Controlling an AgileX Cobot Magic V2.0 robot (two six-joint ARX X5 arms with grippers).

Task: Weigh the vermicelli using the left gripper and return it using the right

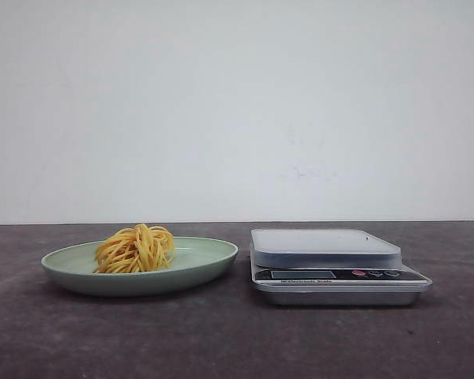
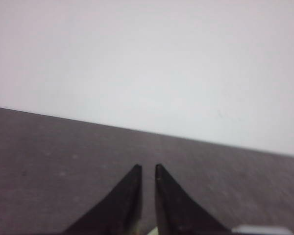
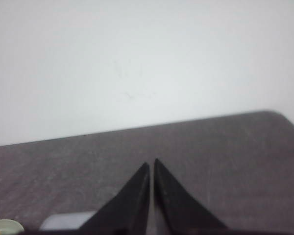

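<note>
1. Looking forward over the table from the front view, the vermicelli (image 1: 135,249) sits as a loose yellow nest on the green plate (image 1: 209,260), a little left of the plate's middle. Just beside the plate, on its right and not touching it, stands a digital kitchen scale (image 1: 332,264) with a bare grey platform and a dark display strip facing the camera. Both rest on the dark table (image 1: 221,339) before a white wall (image 1: 237,103). Neither arm shows in this view.

2. From the left wrist view, the left gripper (image 2: 147,169) hangs above bare tabletop, its two black tapering fingers drawn nearly together with only a thin slit between the tips, grasping nothing.

3. From the right wrist view, the right gripper (image 3: 151,164) is likewise clenched, tips almost meeting, empty. A pale corner of the scale and a sliver of the plate's rim peek in at the picture's edge.
</note>
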